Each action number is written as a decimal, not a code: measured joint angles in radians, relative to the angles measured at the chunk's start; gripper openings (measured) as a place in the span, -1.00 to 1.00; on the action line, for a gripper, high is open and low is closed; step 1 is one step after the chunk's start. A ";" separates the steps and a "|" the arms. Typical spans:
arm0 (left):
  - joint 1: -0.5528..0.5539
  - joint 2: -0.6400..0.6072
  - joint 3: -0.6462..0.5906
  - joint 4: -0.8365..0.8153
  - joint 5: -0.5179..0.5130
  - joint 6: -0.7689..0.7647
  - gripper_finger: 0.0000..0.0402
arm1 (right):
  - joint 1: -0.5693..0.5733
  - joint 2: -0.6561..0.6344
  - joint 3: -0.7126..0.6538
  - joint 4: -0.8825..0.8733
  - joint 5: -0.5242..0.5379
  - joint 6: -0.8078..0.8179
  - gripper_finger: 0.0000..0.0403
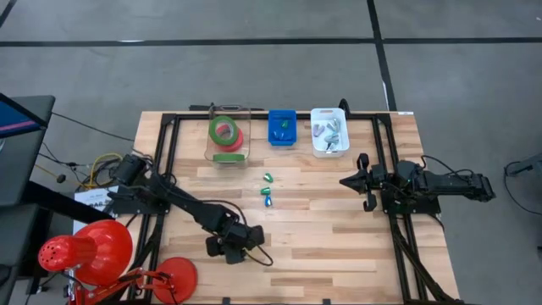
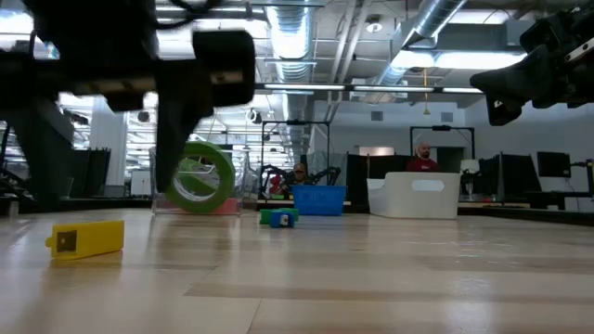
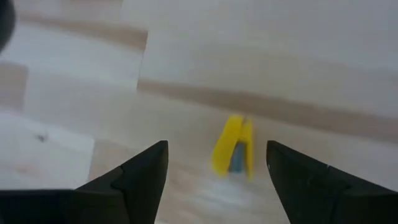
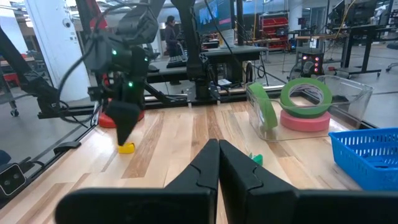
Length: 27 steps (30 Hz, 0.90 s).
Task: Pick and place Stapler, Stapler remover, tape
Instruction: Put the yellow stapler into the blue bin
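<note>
A small yellow stapler [image 3: 233, 148] lies flat on the wooden table, also seen in the low view [image 2: 88, 237] and the right wrist view [image 4: 126, 147]. My left gripper [image 3: 216, 144] is open and hovers over it near the table's near edge [image 1: 233, 246], with a finger on either side and touching nothing. The arm hides the stapler in the high view. Two green tape rolls and one red-pink roll [image 1: 225, 133] sit in a clear bin [image 4: 348, 93]; one green roll [image 4: 264, 106] leans on edge. My right gripper [image 4: 217, 155] is shut and waits at the right [image 1: 351, 180].
Three small green and blue items [image 1: 268, 191] lie at the table's middle. A blue basket [image 1: 282, 127] and a white bin [image 1: 329, 131] with silver items stand at the far edge, beside the clear bin. A red lamp [image 1: 85, 250] sits on the table at the near left corner. People show beyond the table.
</note>
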 joint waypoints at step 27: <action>-0.016 0.034 -0.035 0.008 -0.006 0.050 0.28 | 0.000 0.000 0.000 0.000 0.000 0.000 -1.00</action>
